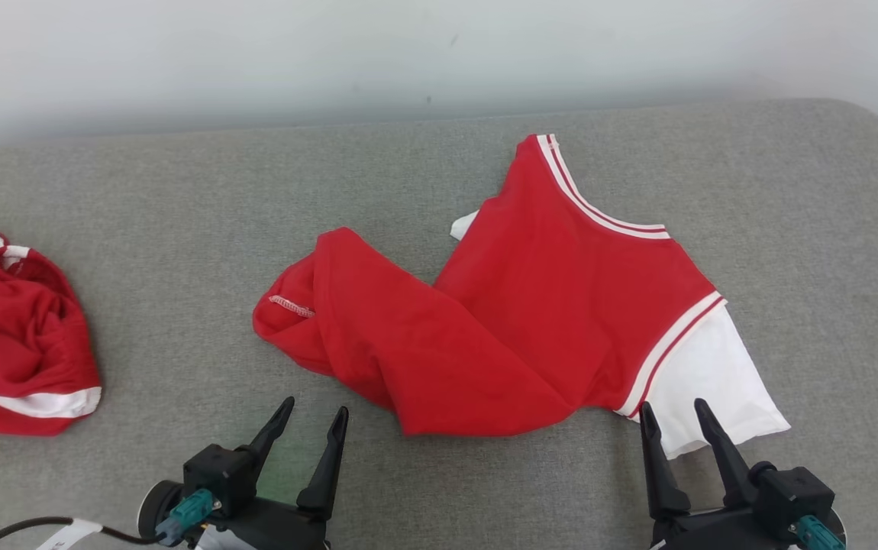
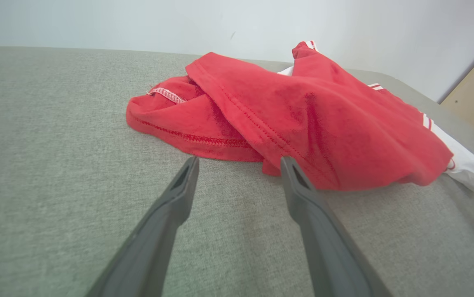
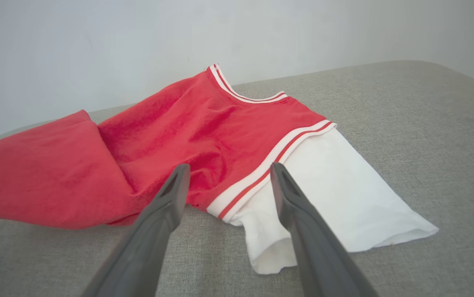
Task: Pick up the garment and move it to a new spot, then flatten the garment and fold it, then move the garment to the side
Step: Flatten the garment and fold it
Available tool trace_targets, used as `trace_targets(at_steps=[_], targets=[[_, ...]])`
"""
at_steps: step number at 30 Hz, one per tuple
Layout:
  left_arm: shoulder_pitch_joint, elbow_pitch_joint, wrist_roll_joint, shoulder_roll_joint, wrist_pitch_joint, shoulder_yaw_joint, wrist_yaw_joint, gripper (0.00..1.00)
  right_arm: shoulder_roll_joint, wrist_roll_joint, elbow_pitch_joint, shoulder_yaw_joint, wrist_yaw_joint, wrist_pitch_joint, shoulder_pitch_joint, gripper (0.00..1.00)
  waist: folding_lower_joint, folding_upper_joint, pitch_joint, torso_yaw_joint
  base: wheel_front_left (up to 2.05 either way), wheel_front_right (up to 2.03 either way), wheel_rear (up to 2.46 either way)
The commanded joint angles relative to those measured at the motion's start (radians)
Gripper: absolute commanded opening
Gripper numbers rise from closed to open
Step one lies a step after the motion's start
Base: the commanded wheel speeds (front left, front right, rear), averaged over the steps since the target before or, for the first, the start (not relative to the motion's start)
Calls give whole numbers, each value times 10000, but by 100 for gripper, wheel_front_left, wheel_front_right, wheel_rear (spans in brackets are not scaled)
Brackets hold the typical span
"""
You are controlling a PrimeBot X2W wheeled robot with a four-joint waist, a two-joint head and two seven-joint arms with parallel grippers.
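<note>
The red garment (image 1: 530, 321) lies crumpled, half spread, mid-surface (image 1: 179, 229). The left fingers (image 1: 330, 458) stand wide and empty just short of its near hem. The right fingers (image 1: 656, 458), equally wide and empty, point at its white sleeve (image 1: 714, 374). A second red garment (image 1: 11, 328) lies bunched well to its left.

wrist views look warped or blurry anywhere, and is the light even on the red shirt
Head view: soft even light, no glare, just a faint shadow under the red shirt. Left wrist view: shirt sharp, the fingers of the left gripper loom large and go soft toward the bottom edge. Right wrist view: the white sleeve is bright but keeps its creases, no blown-out patch.
</note>
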Motion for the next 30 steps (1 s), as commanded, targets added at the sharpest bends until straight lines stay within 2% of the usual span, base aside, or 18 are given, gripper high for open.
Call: trace_targets(at_steps=[1, 11, 16, 17, 18, 19, 23, 30], targets=[[-119, 58, 160, 8, -41, -33, 9, 100, 0, 71, -9, 14, 11, 3, -66, 100, 0, 0, 63, -98, 0, 0, 0], [-832, 915, -106, -12, -41, -367, 9, 100, 3, 57, -23, -72, 11, 3, -197, 100, 0, 0, 392, -902, 0, 0, 0], [-1136, 1072, -226, -16, -41, -515, 9, 100, 3, 80, -47, -98, 11, 3, -185, 100, 0, 0, 475, -1040, 0, 0, 0], [-1161, 1024, -252, -23, -41, -540, 9, 56, 3, 79, -54, -115, 11, 3, -172, 100, 0, 0, 478, -1034, 0, 0, 0], [-1214, 923, -223, -12, -41, -538, 9, 22, 3, 76, -57, -141, 11, 3, -152, 100, 0, 0, 479, -1017, 0, 0, 0], [-1221, 843, -227, -23, -41, -516, 10, 0, 1, 62, -55, -170, 11, 3, -126, 100, 0, 0, 473, -981, 0, 0, 0], [-957, 375, -56, -62, -41, -490, 10, 0, 4, 37, -44, -260, 11, 3, -38, 100, 0, 0, 400, -669, 0, 0, 0], [46, -820, 380, 286, -41, -653, 10, 0, 6, 106, 37, -253, 11, 3, 232, 100, 0, 0, 4, 198, 0, 0, 0]])
